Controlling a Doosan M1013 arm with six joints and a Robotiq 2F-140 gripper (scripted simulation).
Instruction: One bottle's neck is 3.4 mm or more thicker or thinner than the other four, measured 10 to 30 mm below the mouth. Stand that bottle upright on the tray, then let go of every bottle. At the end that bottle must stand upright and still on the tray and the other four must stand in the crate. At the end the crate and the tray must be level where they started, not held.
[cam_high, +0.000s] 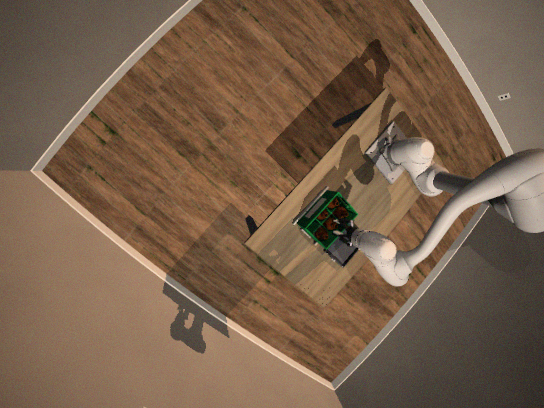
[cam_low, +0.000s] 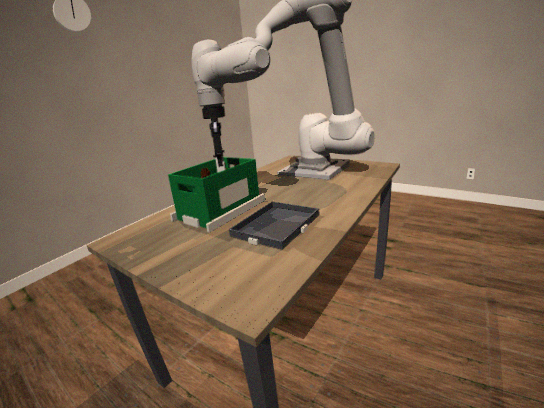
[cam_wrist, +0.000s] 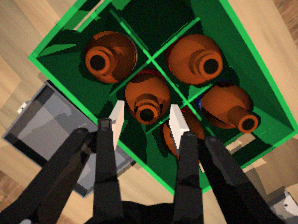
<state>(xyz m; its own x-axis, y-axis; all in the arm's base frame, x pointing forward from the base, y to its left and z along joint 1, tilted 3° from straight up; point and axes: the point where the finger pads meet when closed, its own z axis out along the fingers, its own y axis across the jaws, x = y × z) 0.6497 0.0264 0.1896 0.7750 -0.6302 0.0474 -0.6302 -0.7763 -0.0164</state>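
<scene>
The green crate (cam_high: 312, 215) (cam_low: 191, 204) stands on the table and holds the brown bottles. In the wrist view, one bottle (cam_wrist: 110, 55) is upper left, one bottle (cam_wrist: 192, 55) upper right, one bottle (cam_wrist: 225, 102) right with its neck leaning outward, and one bottle (cam_wrist: 172, 140) is partly hidden behind the right finger. My gripper (cam_high: 342, 230) (cam_low: 220, 164) (cam_wrist: 147, 112) points down into the crate and is open, its white pads apart on both sides of the middle bottle (cam_wrist: 145, 90). Gaps show beside that neck. The dark tray (cam_high: 341, 251) (cam_low: 275, 225) (cam_wrist: 55, 120) lies level and empty beside the crate.
Crate dividers (cam_wrist: 167, 75) separate the compartments near the fingers. A white strip (cam_low: 235, 212) runs along the crate's base on the tray side. Small white blocks (cam_low: 253, 241) sit at the tray's edge. The arm's base plate (cam_high: 392, 172) (cam_low: 315, 172) is at the table's other end.
</scene>
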